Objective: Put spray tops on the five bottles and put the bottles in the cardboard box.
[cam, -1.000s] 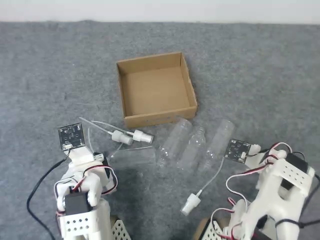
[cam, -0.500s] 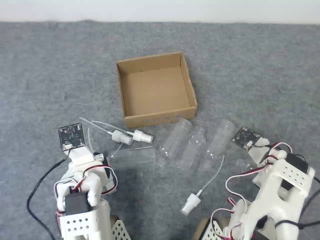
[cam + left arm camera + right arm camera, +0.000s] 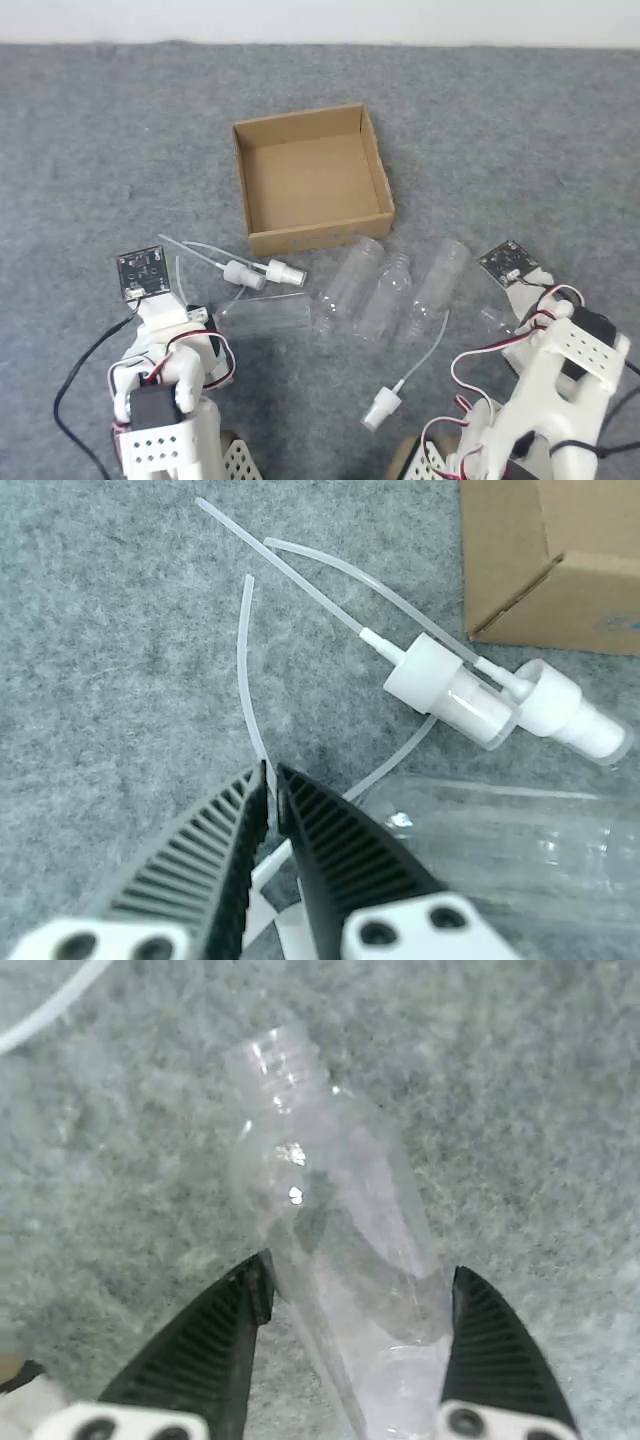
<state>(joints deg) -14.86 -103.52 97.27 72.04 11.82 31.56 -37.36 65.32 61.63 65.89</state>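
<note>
**Right gripper astride a bare bottle, nothing capped or boxed yet**

Your right gripper (image 3: 363,1268) stands wide, one jaw on each side of a bottle (image 3: 320,1180) lying at 4 o'clock from the box (image 3: 320,236). I judge it is placed to close on the body and lift it for capping. Your left gripper (image 3: 271,772), near 7 o'clock, has its jaws together, with a thin tube (image 3: 243,650) running up to the tips; you cannot tell whether it is pinched. Count five bottles, all lying topless — that one, a row of three bottles (image 3: 385,292) at 5 o'clock, and a fifth bottle (image 3: 265,312) between 6 and 7. Three spray tops show clearly: a pair of spray tops (image 3: 450,685) at 7 o'clock and a third spray top (image 3: 380,408) farther off, between 5 and 6. The one box has no bottle in it.
</note>
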